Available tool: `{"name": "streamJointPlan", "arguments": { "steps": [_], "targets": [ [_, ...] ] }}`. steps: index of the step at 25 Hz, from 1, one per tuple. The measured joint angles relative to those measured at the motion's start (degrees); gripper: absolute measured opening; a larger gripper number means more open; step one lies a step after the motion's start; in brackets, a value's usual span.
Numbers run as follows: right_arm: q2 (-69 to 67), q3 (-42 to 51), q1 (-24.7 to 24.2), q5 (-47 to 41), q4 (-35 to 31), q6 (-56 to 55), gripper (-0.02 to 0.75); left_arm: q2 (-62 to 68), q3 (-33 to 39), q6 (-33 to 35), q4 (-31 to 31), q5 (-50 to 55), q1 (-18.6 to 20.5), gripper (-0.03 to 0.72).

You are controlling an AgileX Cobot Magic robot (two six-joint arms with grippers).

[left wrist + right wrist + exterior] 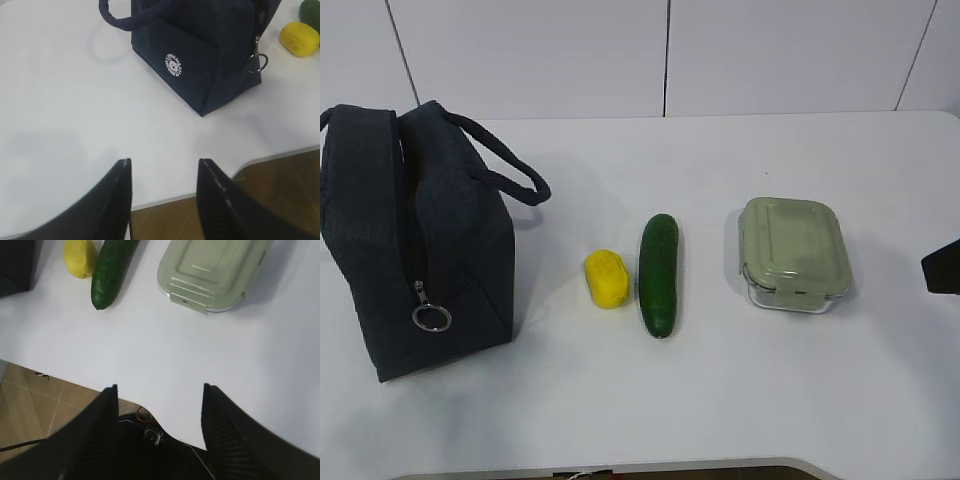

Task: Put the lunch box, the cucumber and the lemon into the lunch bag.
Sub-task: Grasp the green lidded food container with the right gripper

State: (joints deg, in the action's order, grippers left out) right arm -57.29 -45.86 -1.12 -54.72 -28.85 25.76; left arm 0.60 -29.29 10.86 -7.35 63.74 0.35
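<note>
The bag stands at the table's left end, closest to the left gripper. Seen from that gripper, it sits ahead of the jaws and a little right of their midline, well apart, logo side toward them. Its zipper runs down the end panel to the ring pull, and as far as I can tell the top looks open, so things can go in. The left jaws stand parted and empty, over the table's near edge.

The box lies toward the right, lid on. From the right gripper it is ahead and slightly right of the gap, well apart, with its latch edge facing the jaws. That arm is plainly the nearer one to it. The right jaws stand wide and hold nothing.

The cucumber lies in the middle, its long axis running away from the table's front edge. From the right jaws it is ahead and off to the left, its near end pointing roughly back at them. Any grasp would want the jaws closing across that axis.

The lemon sits just beside the cucumber on the bag's side, between the two, so the left arm is likely its nearer taker.
</note>
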Motion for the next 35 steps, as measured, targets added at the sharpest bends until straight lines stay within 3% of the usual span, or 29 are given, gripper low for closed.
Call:
{"name": "streamJointPlan", "arguments": {
  "steps": [7,15,26,35],
  "targets": [
    [-4.79,-0.94,0.0,0.34,-1.82,2.92,0.428,0.0,0.0,0.0,0.0,0.0,0.0,0.305],
    [-12.97,-8.28,-0.26,0.13,-3.43,3.83,0.428,0.0,0.0,0.0,0.0,0.0,0.0,0.305],
    [-22.26,-9.63,-14.86,-7.9,-24.06,19.28,0.489,0.0,0.0,0.0,0.0,0.08,0.0,0.305],
    [-31.92,-9.77,-15.53,-7.81,-28.76,25.65,0.491,0.0,0.0,0.0,0.0,0.08,0.0,0.305]
  ]
}}
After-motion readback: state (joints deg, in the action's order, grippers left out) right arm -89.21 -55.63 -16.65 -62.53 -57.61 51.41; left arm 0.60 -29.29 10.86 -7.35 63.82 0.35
